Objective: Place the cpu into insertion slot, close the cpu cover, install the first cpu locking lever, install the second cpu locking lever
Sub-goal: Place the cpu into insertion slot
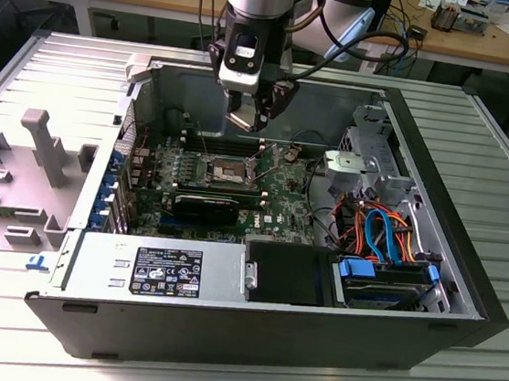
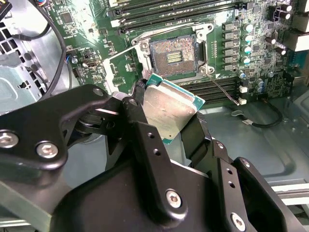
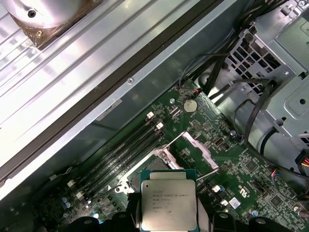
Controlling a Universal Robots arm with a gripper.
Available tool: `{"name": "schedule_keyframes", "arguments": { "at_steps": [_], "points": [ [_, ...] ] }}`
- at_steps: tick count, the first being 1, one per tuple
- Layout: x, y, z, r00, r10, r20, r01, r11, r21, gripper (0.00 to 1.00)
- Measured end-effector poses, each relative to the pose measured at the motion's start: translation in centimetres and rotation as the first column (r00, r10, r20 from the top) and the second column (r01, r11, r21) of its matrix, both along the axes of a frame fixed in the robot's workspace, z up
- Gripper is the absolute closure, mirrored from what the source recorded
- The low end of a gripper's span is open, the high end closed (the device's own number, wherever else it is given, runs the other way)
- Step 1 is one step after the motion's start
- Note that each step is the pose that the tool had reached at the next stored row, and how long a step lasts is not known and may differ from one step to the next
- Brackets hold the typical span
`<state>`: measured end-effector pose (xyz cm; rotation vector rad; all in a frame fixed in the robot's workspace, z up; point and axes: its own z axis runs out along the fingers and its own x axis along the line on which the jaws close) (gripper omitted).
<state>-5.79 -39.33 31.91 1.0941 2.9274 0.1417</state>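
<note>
Open computer case point(image 1: 466, 270) lying on its side, with my claw point(image 1: 249, 121) hanging inside its upper opening. The case holds the green motherboard point(image 1: 281, 203), a silver power supply point(image 1: 158, 271) and a drive bay with blue and orange cables point(image 1: 388, 229). My claw point(image 2: 166, 118) is about half open around the cpu point(image 2: 169, 108), its 2 fingers point(image 2: 137, 106) pressing opposite edges of the chip. In both wrist views the cpu point(image 3: 168, 205) sits roughly flat between the fingertips, metal lid turned up toward my wrist and green rim showing. Being square, it has no long axis. The insertion slot point(image 2: 174, 55) lies below my claw and well apart from the chip. Its dark centre is bare, with nothing seated in it. The cpu cover point(image 3: 193, 150) stands raised just beside the slot, and the long black memory slots point(image 2: 159, 14) run past its far side.
</note>
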Motion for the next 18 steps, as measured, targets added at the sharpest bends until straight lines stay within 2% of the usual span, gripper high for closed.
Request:
{"name": "schedule_keyframes", "arguments": {
  "at_steps": [18],
  "points": [
    [0.00, 0.00, -0.01, 0.9986, -0.053, -0.0001, 0.053, 0.9986, -0.0001, 0.45]
  ]
}}
